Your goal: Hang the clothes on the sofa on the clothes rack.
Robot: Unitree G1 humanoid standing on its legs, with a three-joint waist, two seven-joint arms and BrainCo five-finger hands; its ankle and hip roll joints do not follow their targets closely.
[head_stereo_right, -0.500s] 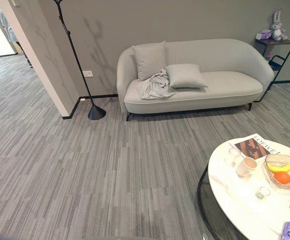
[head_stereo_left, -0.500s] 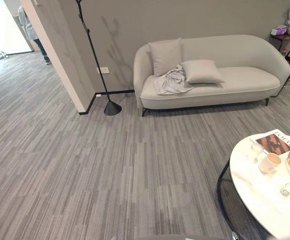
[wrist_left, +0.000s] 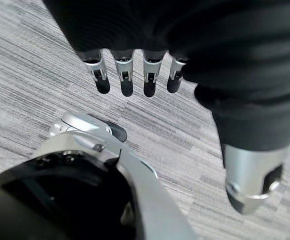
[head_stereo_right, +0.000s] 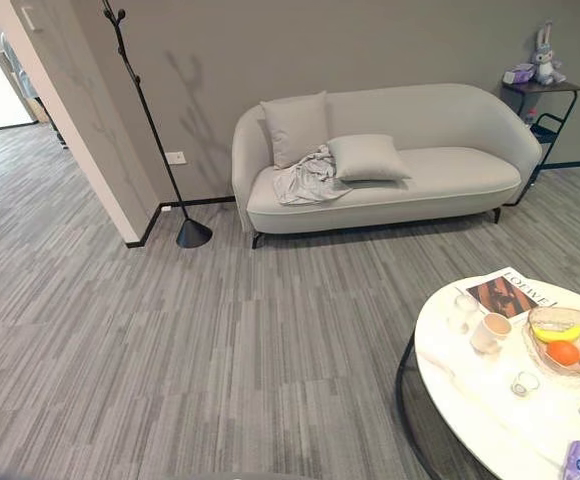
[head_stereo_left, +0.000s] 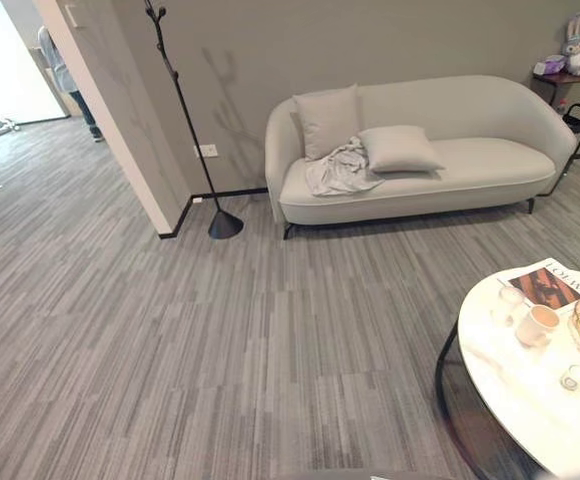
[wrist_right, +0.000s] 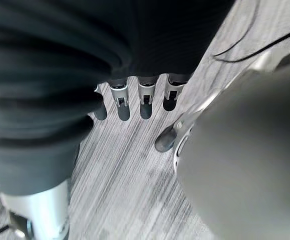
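Observation:
A crumpled light grey garment lies on the left part of the pale sofa, between an upright cushion and a flat cushion. A black clothes rack with a cone base stands on the floor left of the sofa, by the wall corner. My left hand hangs over the carpet with its fingers straight and nothing in it. My right hand hangs the same way over the floor, its fingers straight and empty.
A round white table with a cup, a magazine and a fruit bowl stands at the near right. A dark side shelf with a plush rabbit is right of the sofa. A person stands in the far left doorway.
The whole picture has shifted slightly downward, so the camera has moved. The garment, sofa and rack keep their places.

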